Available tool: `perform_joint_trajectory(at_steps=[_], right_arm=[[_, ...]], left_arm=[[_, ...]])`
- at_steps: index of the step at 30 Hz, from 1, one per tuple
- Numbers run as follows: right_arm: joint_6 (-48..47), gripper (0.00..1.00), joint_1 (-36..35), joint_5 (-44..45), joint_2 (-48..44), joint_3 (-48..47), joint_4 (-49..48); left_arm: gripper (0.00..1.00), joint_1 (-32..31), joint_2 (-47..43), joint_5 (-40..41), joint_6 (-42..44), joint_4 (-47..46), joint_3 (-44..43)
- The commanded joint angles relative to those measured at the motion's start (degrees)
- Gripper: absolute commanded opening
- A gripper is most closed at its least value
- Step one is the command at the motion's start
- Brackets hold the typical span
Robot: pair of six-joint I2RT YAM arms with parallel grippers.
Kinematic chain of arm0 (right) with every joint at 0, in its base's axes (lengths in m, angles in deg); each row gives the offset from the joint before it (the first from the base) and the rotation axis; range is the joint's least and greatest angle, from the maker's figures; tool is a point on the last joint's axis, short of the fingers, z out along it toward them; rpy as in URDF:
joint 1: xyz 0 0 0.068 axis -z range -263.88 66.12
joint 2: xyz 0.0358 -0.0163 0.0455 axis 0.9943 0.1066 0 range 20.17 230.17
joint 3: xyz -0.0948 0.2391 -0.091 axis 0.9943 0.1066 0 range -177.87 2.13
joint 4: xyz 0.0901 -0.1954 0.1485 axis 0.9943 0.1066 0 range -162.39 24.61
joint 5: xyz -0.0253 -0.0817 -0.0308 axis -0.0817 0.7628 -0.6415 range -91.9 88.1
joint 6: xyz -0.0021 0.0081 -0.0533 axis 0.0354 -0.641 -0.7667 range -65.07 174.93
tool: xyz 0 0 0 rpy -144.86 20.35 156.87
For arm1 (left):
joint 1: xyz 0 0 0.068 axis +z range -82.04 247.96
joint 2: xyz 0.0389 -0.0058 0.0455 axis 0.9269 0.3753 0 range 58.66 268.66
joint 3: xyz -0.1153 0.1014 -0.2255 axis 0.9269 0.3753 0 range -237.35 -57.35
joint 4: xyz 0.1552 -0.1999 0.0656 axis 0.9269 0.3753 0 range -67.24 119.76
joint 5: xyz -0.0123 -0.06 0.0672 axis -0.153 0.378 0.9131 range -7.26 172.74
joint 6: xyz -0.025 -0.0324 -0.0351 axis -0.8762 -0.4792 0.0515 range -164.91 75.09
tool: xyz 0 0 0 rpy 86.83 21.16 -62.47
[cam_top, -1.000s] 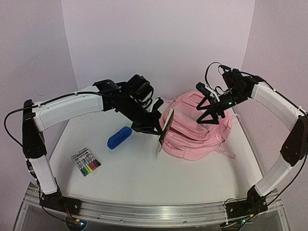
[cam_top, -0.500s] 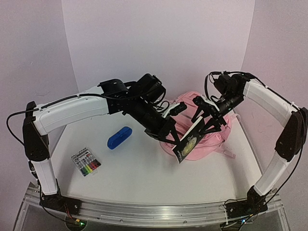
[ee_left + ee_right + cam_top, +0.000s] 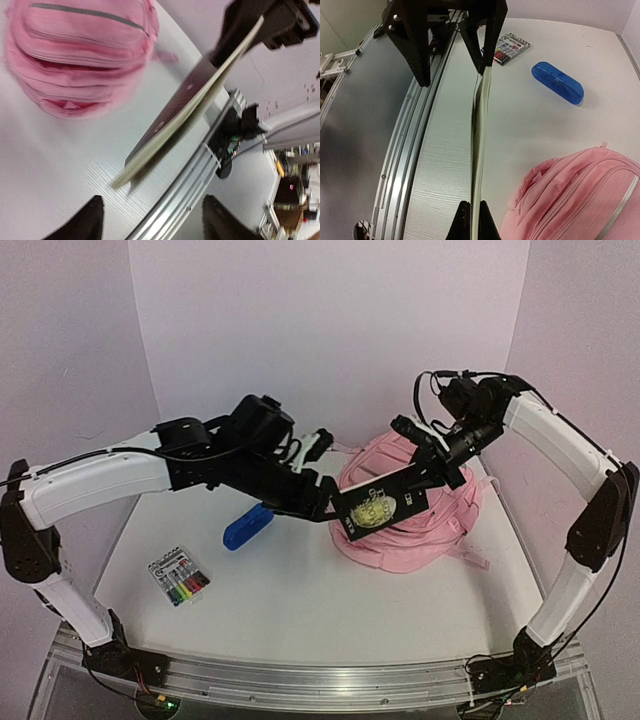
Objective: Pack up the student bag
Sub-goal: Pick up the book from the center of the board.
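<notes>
Student bag (image 3: pixel 410 525) — soft pink fabric, pale grey zip lines, straps trailing — slumped flat near the far edge of the table (image 3: pixel 300 610), right of middle. Right gripper (image 3: pixel 432 472) clenched on one end of a thin black book (image 3: pixel 378 505) above it; left gripper (image 3: pixel 325 505) released, fingers spread beside the other end.

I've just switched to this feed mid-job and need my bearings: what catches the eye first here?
A black notebook with a yellow cover design hangs in mid-air close to the pink student bag, pinched at one end by the right gripper. The left gripper stands open at the notebook's other end. Further left on the table lie a blue case and a pack of markers.
</notes>
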Motion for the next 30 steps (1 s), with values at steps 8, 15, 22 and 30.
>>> perform_joint_trajectory(at_steps=[8,15,22,30], right_arm=[[20.8,0.0,1.6,-9.9,6.6,-9.9,12.3],[23.4,0.0,1.5,-13.3,5.4,-8.5,12.3],[22.7,0.0,1.3,-12.1,2.2,-3.9,12.2],[24.7,0.0,1.3,-11.5,3.8,-3.5,12.0]], left_arm=[[0.85,1.4,-12.8,10.3,-6.6,-17.6,16.0],[0.78,1.5,-4.5,4.8,-5.3,-22.3,11.9],[0.45,1.5,-1.8,1.5,-6.4,-28.4,11.3],[0.01,1.5,-3.8,1.3,-10.3,-34.9,14.8]])
